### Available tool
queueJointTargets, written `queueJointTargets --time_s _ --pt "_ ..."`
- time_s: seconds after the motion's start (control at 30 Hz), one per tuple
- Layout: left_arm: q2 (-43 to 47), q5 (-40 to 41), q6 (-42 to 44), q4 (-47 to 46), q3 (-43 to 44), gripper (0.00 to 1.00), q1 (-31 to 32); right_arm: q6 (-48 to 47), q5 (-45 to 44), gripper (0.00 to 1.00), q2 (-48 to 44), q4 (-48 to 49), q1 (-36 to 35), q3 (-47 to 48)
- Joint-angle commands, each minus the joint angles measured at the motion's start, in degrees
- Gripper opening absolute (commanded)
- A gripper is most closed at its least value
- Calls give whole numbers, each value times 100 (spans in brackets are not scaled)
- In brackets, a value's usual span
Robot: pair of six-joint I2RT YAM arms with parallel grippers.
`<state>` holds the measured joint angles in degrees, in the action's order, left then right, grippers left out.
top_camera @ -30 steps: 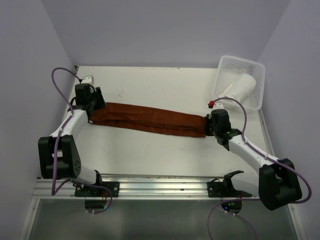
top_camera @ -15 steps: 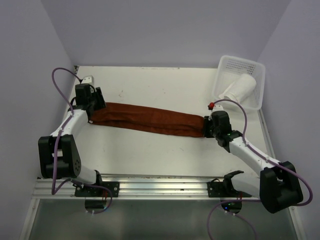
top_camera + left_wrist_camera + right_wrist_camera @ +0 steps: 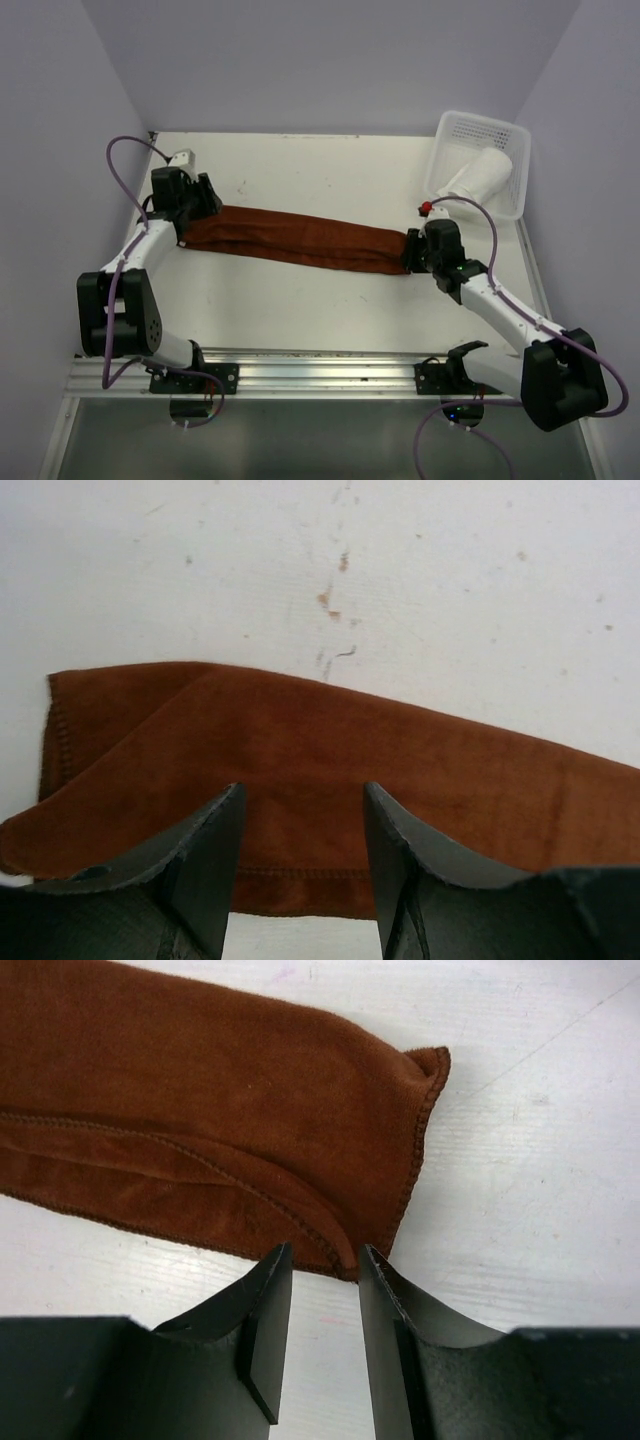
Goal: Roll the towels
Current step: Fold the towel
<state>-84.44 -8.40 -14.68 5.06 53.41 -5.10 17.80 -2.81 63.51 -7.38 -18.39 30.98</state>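
Note:
A long rust-brown towel (image 3: pixel 295 238) lies folded into a narrow strip across the white table, running from the left arm to the right arm. My left gripper (image 3: pixel 197 201) is open over the towel's left end (image 3: pixel 300 750), with its fingers above the cloth and nothing between them. My right gripper (image 3: pixel 412 252) is open at the towel's right end (image 3: pixel 230 1130), its fingertips at the near corner of the hem with bare table between them. A rolled white towel (image 3: pixel 478 177) lies in the white basket.
A white mesh basket (image 3: pixel 482 135) stands at the back right corner. Lilac walls close in the table on the left, back and right. A metal rail (image 3: pixel 300 370) runs along the near edge.
My right gripper has opened and stayed nearly in place at the towel's right end. My left gripper has turned a little over the left end. The towel has not moved.

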Motion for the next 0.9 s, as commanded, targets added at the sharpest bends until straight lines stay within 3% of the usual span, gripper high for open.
queueJointTargets --time_s 0.0,0.07,0.1,0.23,0.33,0.37,0.47,0.7,0.87 --pt "-80 -865 -272 -551 -33 54 367 250 -244 37 205 -237 -50 583" --pt "-264 -821 -211 -306 90 51 798 364 -378 45 320 -457 -85 917" --pt "-318 -812 -228 -295 117 51 1157 390 -413 45 451 -484 -129 1092" --pt "-643 -1075 -492 -629 38 49 1617 487 -492 44 802 -537 -427 1558" --pt "-801 -1093 -597 -752 47 43 1828 566 -449 31 1049 -502 -683 1884" --pt "-863 -1102 -641 -787 47 42 1890 653 -379 19 1302 -415 -727 1972" --pt "-994 -1076 -685 -813 100 41 2092 768 -150 9 2013 -475 -911 2481" --pt "-1206 -918 -615 -840 12 40 2294 804 -27 4 3543 -765 -1289 3817" --pt "-1224 -812 -589 -814 -93 40 2356 813 105 2 4125 -836 -1342 4161"
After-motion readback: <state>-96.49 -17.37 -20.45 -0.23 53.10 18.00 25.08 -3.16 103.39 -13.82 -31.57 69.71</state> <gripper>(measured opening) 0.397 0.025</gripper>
